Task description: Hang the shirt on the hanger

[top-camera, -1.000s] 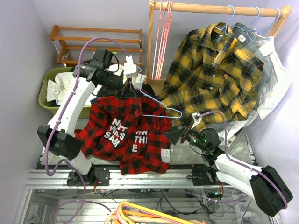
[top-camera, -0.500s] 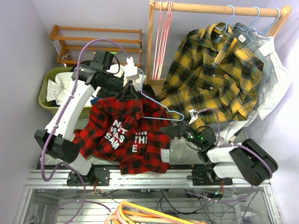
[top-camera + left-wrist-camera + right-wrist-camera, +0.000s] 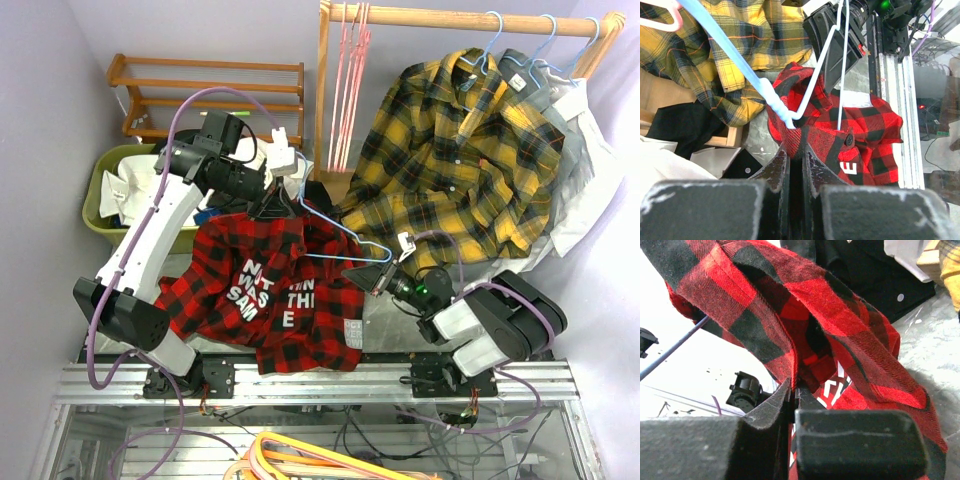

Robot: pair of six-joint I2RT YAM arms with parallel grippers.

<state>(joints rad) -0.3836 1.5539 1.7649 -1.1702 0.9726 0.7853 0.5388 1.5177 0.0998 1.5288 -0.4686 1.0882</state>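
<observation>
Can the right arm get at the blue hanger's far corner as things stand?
Probably, but not with free fingers. The light-blue hanger's bare corner sticks out of the red plaid shirt right beside the right gripper, with nothing between them. That gripper is shut on shirt fabric, though, and would have to let go first.

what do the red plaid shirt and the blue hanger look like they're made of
The shirt looks like soft woven flannel, matte: it drapes in loose folds with no sheen. The hanger is probably metal wire under a smooth light-blue coating: thin, holding its bends, twisted at the neck.
</observation>
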